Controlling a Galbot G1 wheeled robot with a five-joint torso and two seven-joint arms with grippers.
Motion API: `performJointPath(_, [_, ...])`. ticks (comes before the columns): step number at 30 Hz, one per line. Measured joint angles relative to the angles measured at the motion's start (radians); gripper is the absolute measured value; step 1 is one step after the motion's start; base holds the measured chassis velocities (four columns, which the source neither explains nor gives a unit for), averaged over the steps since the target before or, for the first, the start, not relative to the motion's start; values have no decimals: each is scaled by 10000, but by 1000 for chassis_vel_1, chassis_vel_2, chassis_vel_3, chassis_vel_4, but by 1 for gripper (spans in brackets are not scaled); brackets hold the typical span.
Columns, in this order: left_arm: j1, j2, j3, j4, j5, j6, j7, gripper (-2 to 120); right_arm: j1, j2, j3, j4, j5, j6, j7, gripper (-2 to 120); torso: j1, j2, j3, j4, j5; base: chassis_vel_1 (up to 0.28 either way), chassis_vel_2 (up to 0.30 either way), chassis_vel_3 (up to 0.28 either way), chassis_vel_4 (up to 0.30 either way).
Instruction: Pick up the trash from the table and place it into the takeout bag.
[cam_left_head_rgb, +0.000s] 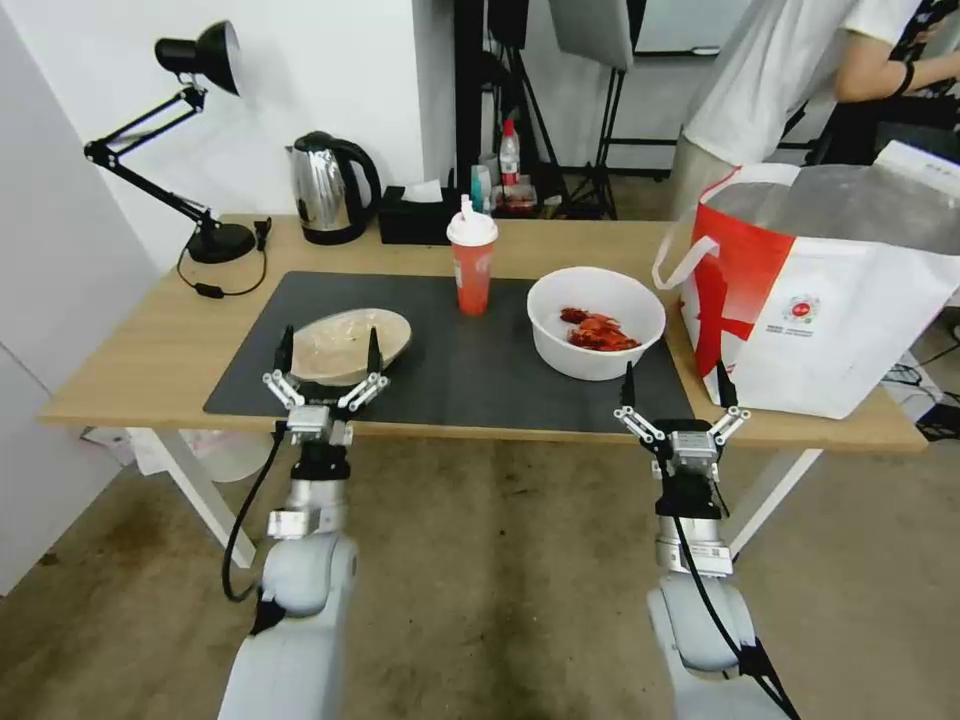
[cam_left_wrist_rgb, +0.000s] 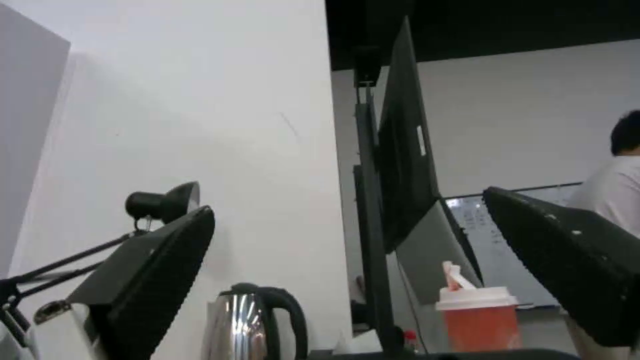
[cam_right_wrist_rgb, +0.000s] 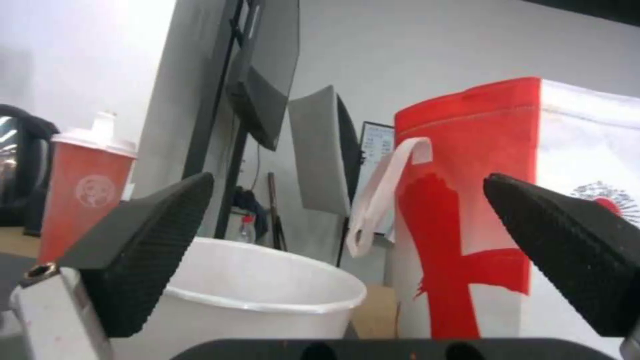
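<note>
Left gripper (cam_left_head_rgb: 329, 352) spread wide before the beige bowl (cam_left_head_rgb: 350, 344); right gripper (cam_left_head_rgb: 676, 385) wide between white bowl (cam_left_head_rgb: 596, 320) and takeout bag (cam_left_head_rgb: 820, 300), whose logo text was unreadable.

Beige bowl (cam_left_head_rgb: 350, 345), red cup (cam_left_head_rgb: 472, 262), white bowl (cam_left_head_rgb: 596, 322) on mat; bag (cam_left_head_rgb: 820, 300) upright at the table's right end.

Tabletop (cam_left_head_rgb: 140, 370): light wood, matt. Mat (cam_left_head_rgb: 480, 370): dark grey, matt. Kettle (cam_left_head_rgb: 325, 188): polished steel, glossy, black plastic handle. Takeout bag (cam_left_head_rgb: 830, 320): smooth white-and-red sheet, silvery lining. Deep bowl (cam_left_head_rgb: 596, 322): smooth white plastic. Finger pads (cam_right_wrist_rgb: 143, 260): black, ribbed.
</note>
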Motion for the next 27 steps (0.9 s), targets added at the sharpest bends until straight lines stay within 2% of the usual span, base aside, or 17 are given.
performJointPath(24, [367,136,-32,-343,-637,169,343,100,-200,-81,55,287,493,-68,-225,100,-1,2,-1,0,-1,0,0,0,0])
performJointPath(27, [564,178,-32,-472,-814,130,549,100,-294,-92,71,435,524,-33,-262,100,-1,2,-2,0,-1,0,0,0,0])
